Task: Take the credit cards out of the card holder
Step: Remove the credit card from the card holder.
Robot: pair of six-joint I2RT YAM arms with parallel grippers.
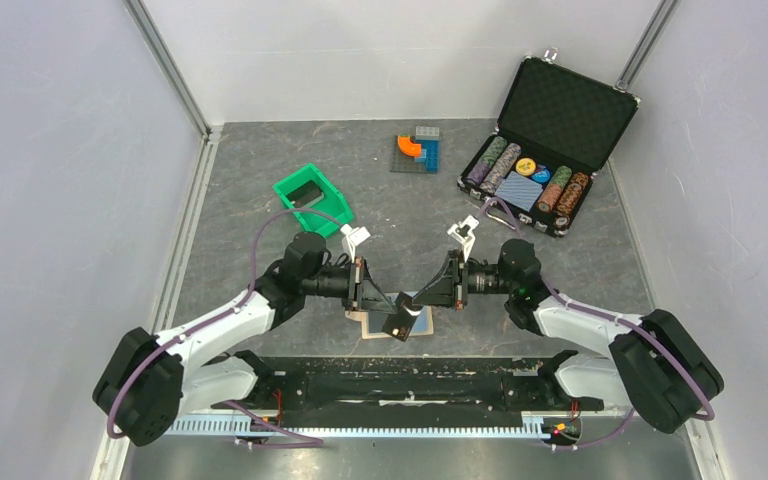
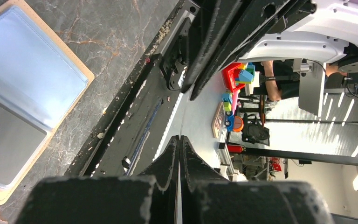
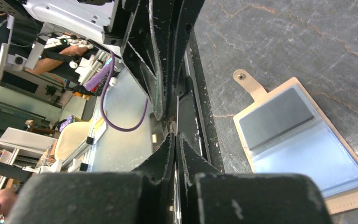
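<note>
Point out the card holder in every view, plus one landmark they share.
Top external: card holder bottom centre, partly hidden.
Left wrist: card holder at left edge, lying open.
Right wrist: card holder lower right, strap tab up-left.
Shared landmark: black base rail beside it.

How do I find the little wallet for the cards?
Look at the middle of the near side of the grey marbled table. There lies a small flat open card holder. Only it has tan edges, light blue pockets and a strap tab, unlike the green bin and black chip case.
</note>
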